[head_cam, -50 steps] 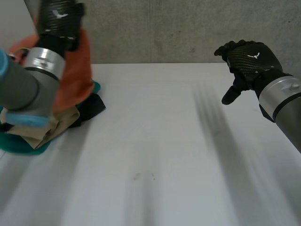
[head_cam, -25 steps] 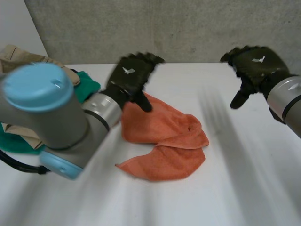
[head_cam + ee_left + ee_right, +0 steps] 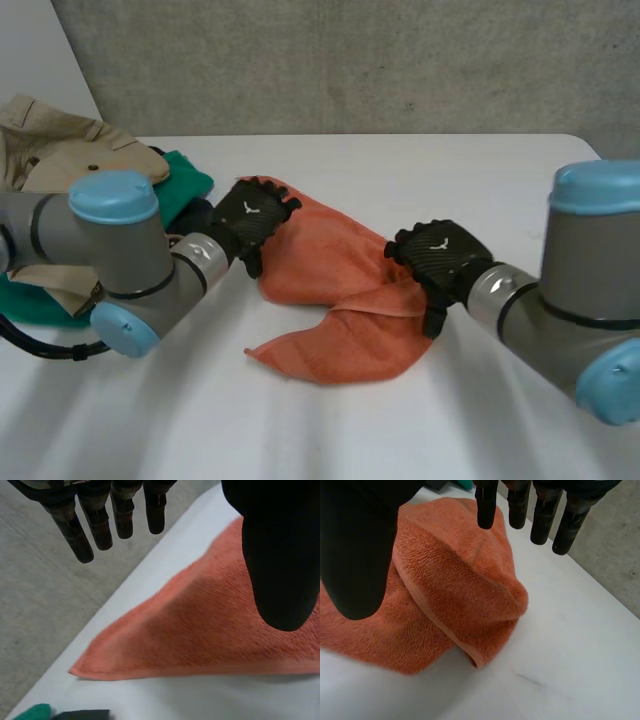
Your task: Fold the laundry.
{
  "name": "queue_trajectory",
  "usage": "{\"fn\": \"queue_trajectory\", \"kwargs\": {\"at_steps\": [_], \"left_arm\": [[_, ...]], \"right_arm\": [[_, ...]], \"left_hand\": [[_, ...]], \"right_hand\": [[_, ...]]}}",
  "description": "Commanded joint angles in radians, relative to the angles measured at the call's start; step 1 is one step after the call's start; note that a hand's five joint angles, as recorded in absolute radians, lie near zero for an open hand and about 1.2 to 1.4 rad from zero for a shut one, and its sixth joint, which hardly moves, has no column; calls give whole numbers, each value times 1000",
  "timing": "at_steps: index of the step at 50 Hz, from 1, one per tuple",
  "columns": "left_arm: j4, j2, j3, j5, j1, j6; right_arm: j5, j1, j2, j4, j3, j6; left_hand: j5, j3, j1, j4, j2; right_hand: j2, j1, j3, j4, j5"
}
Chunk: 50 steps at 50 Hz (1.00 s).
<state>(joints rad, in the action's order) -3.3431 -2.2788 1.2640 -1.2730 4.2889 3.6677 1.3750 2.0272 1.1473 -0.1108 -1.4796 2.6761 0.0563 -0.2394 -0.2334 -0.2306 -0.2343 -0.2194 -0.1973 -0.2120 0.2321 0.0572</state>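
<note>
1. Head view: the orange towel (image 3: 340,290) lies crumpled on the white table (image 3: 300,430), left hand (image 3: 250,215) over its far corner, right hand (image 3: 435,255) over its bunched end; both released, fingers straight, grasping nothing.
2. Pinching the doubled end could catch two layers, folding it crooked.
3. One towel, two hands, one clothes pile (image 3: 60,170).

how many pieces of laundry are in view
4: an orange towel in the middle; a beige garment, a teal cloth and a black item piled beside the left arm. More may be hidden in that pile.
</note>
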Motion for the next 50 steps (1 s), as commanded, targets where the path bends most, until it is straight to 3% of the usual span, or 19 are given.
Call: {"fn": "queue_trajectory", "kwargs": {"at_steps": [1, 5, 10, 13, 19, 25, 29, 35, 43, 50], "left_arm": [[-4, -76, -51, 3, -46, -3], [-3, -113, -78, 1, -75, -3], [-1, -154, -100, 3, -106, -3], [-1, -171, -109, 4, -121, -2], [-3, -188, -141, -2, -144, -2], [-3, -107, -138, -60, -170, 12], [-4, 63, -83, -175, -176, 3], [-7, 287, 1, -215, -196, -20], [1, 467, 106, -227, -225, -228], [7, 415, 236, -232, -320, -383]], "right_arm": [[6, 31, -136, 131, 44, -5], [4, 36, -176, 137, 62, -5], [4, 31, -179, 154, 71, -4], [2, 24, -166, 166, 59, 4], [7, 19, -80, 171, 19, 2], [9, 15, -31, 163, 2, -2], [16, -45, 49, 160, 10, -5], [2, -105, 135, 172, 59, 1], [-28, -108, 157, 203, 183, 30], [-194, -107, 19, 375, 180, 119]], "left_hand": [[65, -56, -62, -65, -61], [88, -80, -86, -88, -85], [238, -229, -235, -238, -234], [399, -390, -396, -399, -395], [1159, -1150, -1156, -1159, -1155], [1165, -1157, -1163, -1166, -1162], [1165, -1157, -1163, -1166, -1162], [1165, -1157, -1163, -1166, -1162], [1165, -1157, -1163, -1166, -1162], [1165, -1157, -1163, -1166, -1162]], "right_hand": [[-194, -216, -201, 181, 182], [-341, -363, -348, 328, 328], [-1175, -1197, -1182, 1162, 1162], [-1177, -1199, -1184, 1164, 1165], [-1177, -1199, -1184, 1164, 1165], [-1177, -1199, -1184, 1164, 1165], [-1177, -1199, -1184, 1164, 1165], [-1177, -1199, -1184, 1164, 1165], [-1177, -1199, -1184, 1164, 1165], [-1177, -1199, -1184, 1164, 1165]]}}
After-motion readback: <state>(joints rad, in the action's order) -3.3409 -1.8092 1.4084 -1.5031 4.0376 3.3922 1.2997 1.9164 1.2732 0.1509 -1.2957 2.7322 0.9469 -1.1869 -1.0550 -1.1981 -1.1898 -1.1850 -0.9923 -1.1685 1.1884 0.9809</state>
